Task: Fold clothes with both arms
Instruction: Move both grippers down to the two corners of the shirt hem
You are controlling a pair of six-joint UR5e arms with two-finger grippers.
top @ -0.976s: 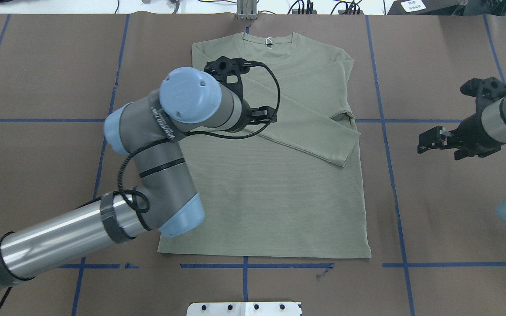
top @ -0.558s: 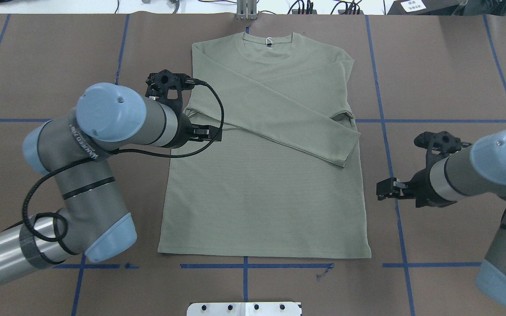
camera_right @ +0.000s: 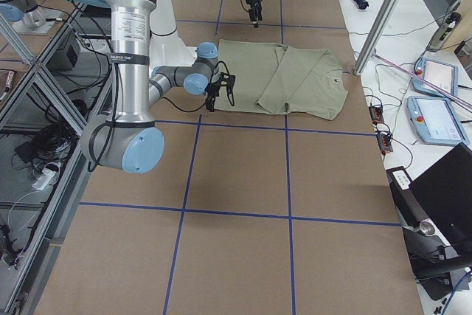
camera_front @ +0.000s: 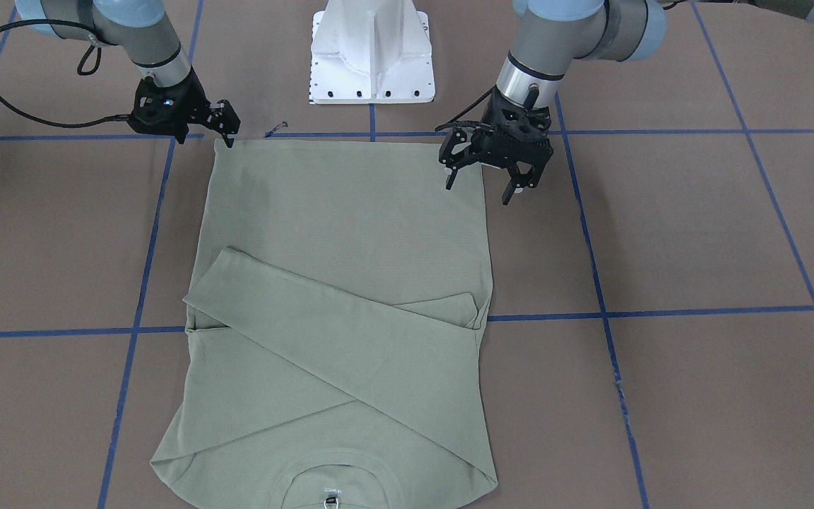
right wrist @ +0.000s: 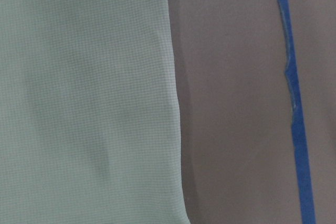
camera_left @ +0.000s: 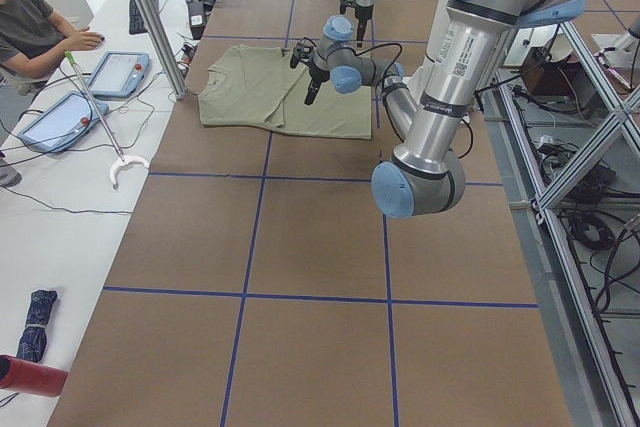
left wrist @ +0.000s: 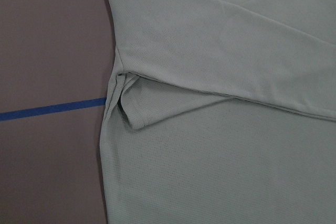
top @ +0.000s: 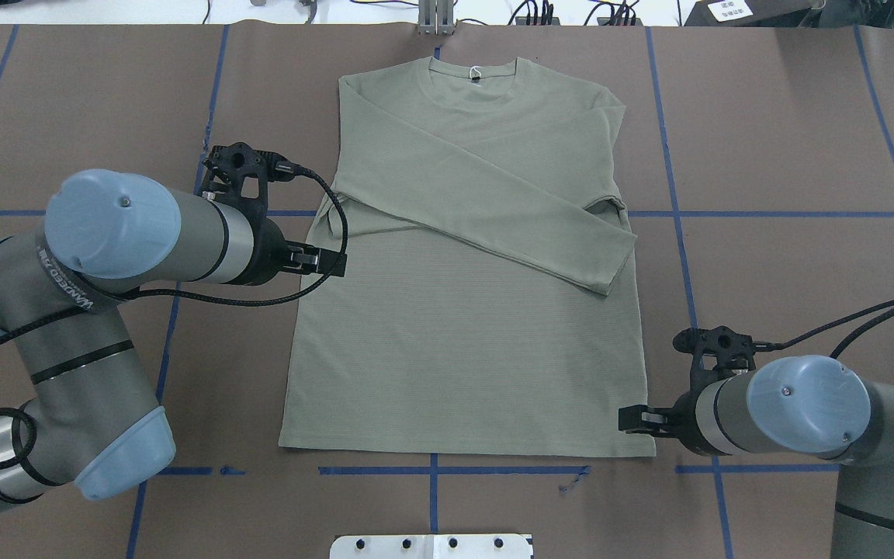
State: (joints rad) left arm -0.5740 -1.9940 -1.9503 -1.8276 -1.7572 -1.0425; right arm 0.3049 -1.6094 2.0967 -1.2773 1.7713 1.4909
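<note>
The pale sage-green shirt (top: pixel 462 349) lies flat on the brown table, neck at the far side, both sleeves folded across the chest (camera_front: pixel 350 233). My left gripper (top: pixel 332 262) hovers open and empty at the shirt's left side edge, below the folded sleeve; its fingers are spread in the front view (camera_front: pixel 479 185). The left wrist view shows the sleeve fold and side edge (left wrist: pixel 126 103). My right gripper (top: pixel 630 419) is at the shirt's near right hem corner (camera_front: pixel 229 126); it looks open and empty. The right wrist view shows the shirt edge (right wrist: pixel 84 98) and the table with a blue tape line beside it.
The white pedestal base (camera_front: pixel 372 49) stands just behind the hem. Blue tape lines (top: pixel 726 213) grid the brown cover. An operator (camera_left: pixel 30 17) sits with tablets beyond the shirt's neck side, next to a metal post (camera_left: pixel 150 17).
My left gripper drew back from over the shirt's chest to its left side edge. My right gripper came in and toward the robot, from out at the right to the near right hem corner.
</note>
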